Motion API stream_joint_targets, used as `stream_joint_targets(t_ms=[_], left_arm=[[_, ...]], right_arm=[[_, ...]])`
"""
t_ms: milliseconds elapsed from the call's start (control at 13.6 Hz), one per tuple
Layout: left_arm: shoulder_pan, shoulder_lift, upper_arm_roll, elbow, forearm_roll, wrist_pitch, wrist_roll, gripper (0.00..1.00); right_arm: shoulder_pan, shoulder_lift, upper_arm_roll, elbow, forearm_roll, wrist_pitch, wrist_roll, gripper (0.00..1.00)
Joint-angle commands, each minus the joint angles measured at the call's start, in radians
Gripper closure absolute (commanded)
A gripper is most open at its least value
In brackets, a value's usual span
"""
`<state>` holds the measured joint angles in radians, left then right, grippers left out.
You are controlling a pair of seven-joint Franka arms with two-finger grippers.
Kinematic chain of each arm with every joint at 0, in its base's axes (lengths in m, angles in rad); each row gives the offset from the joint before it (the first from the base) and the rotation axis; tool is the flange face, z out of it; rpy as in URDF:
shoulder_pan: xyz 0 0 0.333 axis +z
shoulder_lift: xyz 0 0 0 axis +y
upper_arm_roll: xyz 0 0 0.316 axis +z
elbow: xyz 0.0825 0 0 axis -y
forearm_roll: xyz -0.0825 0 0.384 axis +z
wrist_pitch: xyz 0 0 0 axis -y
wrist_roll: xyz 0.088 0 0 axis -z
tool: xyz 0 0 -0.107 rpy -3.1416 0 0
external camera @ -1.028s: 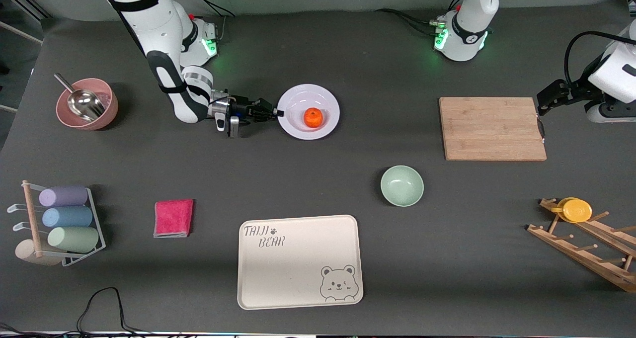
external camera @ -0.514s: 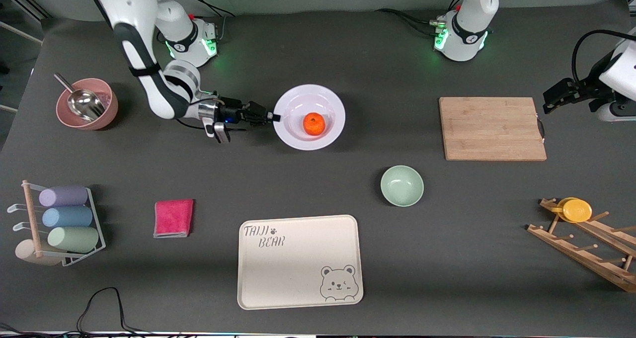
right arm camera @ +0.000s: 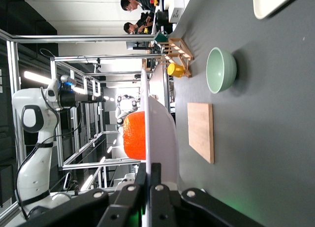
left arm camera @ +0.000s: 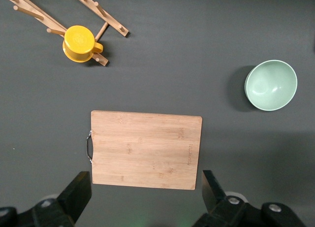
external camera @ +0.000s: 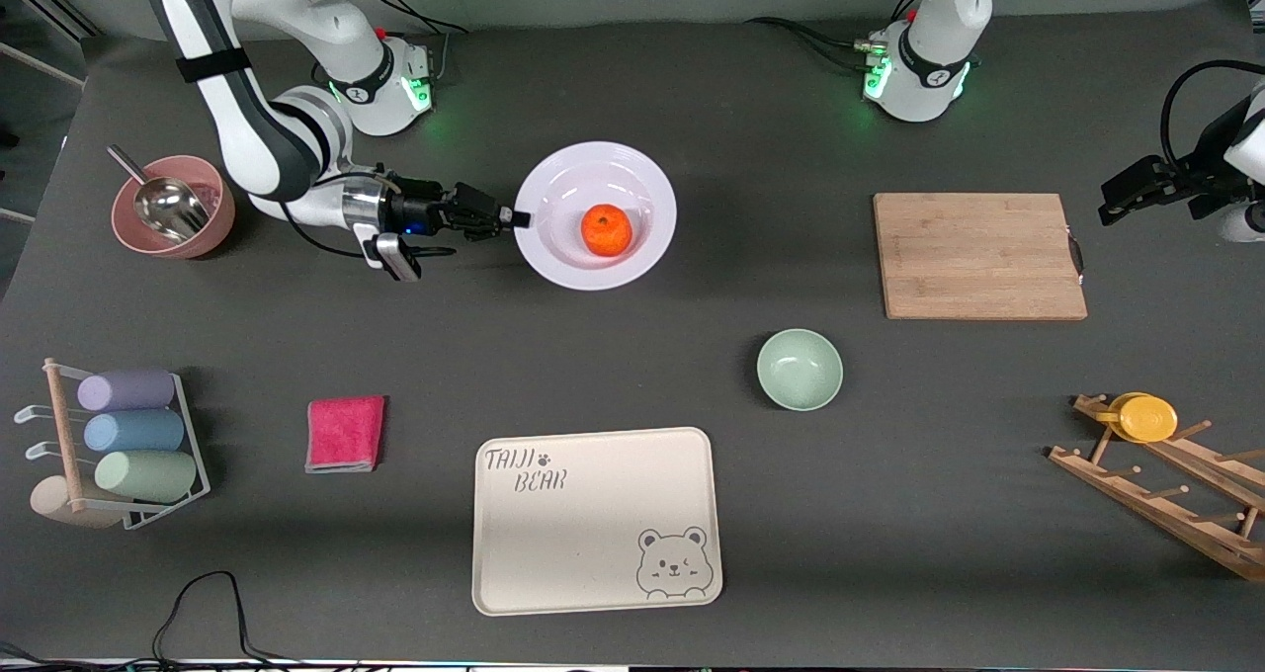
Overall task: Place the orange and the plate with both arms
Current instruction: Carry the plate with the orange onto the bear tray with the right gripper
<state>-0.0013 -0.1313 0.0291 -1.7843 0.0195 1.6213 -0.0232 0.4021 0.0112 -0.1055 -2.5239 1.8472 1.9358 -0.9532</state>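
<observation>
We see the right gripper (external camera: 516, 218) clenched on the rim of the glossy pale lavender-white round plate (external camera: 553, 257), lifted off the dark worktop (external camera: 632, 356). The small bright-orange fruit (external camera: 606, 230) sits in its centre. The left gripper (left arm camera: 147, 197) waits, fingers spread, above the wooden chopping board (left arm camera: 146, 149).

Orange (external camera: 605, 230) in pale plate (external camera: 563, 257), rim pinched, raised off table
</observation>
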Motion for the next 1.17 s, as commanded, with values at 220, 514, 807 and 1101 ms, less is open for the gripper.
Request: stream_joint_targets(t_ms=[220,514,807,1101], left_arm=[[0.001,-0.013,0.000,-0.010,-0.012,-0.015,0.009,0.00],[0.003,0.002,0.000,-0.013,-0.024,0.002,0.006,0.00],[0.001,0.007,0.000,-0.015,-0.027,-0.003,0.003,0.00],[0.003,0.007,0.002,-0.020,-0.027,-0.003,0.003,0.00]], right_arm=[[-0.022,0.418,-0.081,0.503,-0.095,-0.026,0.059,1.00],[-0.026,0.678,-0.092,0.914,-0.097,-0.029,0.250,1.00],[-0.049,0.864,-0.100,1.241,-0.088,-0.023,0.428,1.00],[-0.054,0.999,-0.135,1.406,-0.085,-0.017,0.453,1.00]])
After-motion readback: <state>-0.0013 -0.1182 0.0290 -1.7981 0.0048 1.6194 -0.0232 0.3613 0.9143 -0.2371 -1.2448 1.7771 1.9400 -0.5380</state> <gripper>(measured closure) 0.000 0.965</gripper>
